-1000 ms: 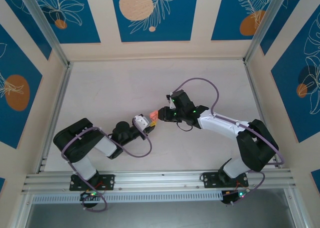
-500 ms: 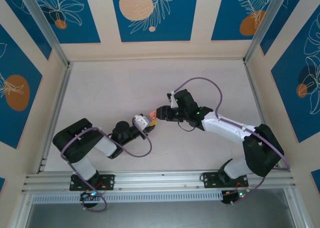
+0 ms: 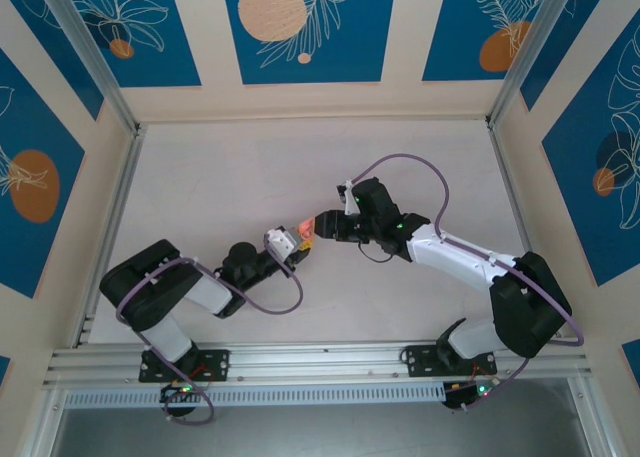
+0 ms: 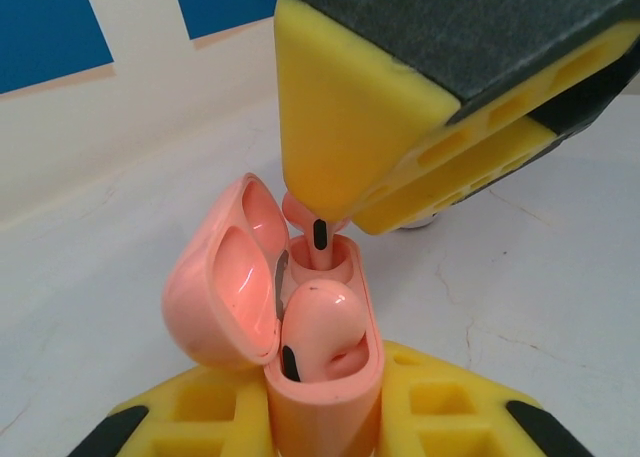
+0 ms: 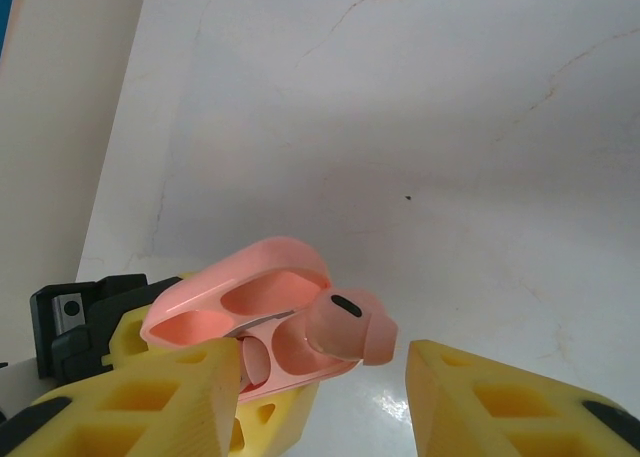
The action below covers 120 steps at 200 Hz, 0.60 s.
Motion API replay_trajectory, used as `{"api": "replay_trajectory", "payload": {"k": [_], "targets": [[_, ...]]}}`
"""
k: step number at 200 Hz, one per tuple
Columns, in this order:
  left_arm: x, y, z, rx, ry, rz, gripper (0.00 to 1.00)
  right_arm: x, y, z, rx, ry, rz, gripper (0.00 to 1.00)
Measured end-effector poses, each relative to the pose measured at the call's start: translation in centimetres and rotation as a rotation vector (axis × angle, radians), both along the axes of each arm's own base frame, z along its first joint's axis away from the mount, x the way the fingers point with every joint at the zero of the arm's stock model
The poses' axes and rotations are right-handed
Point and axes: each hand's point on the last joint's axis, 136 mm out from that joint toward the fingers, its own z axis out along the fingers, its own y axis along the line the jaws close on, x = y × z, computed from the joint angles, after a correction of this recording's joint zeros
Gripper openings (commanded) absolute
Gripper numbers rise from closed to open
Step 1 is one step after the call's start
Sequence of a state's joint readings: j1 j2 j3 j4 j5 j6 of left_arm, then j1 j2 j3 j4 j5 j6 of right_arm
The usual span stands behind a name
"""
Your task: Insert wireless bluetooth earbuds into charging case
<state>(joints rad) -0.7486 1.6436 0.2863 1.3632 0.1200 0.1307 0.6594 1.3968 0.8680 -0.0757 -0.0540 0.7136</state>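
Left wrist view: the charging case point(image 4: 325, 402) is held upright between the yellow fingers of the left gripper point(image 4: 322, 422), which are closed on it, and its lid point(image 4: 220, 277) is swung open. One earbud point(image 4: 325, 322) is seated in the nearer socket. The other earbud point(image 4: 312, 237) is seen in the farther socket, just under a finger point(image 4: 340, 117) of the right gripper point(image 5: 322, 367). In the right wrist view its fingers are spread apart and nothing is gripped by them. In the top view the case is found over the middle of the table point(image 3: 220, 177).

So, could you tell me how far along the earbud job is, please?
Done: one earbud sits in the open charging case. In hand: left claw grips the case; right claw is open around the second earbud, upright in its slot. Left: probably pressing it home and shutting the lid.
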Motion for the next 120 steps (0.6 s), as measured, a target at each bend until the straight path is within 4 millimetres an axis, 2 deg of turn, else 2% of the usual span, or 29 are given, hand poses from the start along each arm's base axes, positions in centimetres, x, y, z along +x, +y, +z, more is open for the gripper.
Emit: {"api": "replay_trajectory", "payload": {"k": [24,47,76,120], "targets": [[0.0,0.0,0.0,0.000,-0.002,-0.003,0.22,-0.1,0.0,0.2,0.002,-0.004,0.003,0.57],[0.0,0.0,0.2,-0.002,-0.005,-0.003,0.22,-0.2,-0.2,1.2,0.013,-0.028,0.007,0.58],[-0.1,0.0,1.0,-0.016,-0.020,-0.005,0.22,-0.7,-0.9,3.2,0.032,-0.092,0.018,0.57],[-0.6,-0.2,2.9,-0.054,-0.059,-0.033,0.22,-1.1,-3.2,7.2,0.075,-0.227,0.024,0.55]]}}
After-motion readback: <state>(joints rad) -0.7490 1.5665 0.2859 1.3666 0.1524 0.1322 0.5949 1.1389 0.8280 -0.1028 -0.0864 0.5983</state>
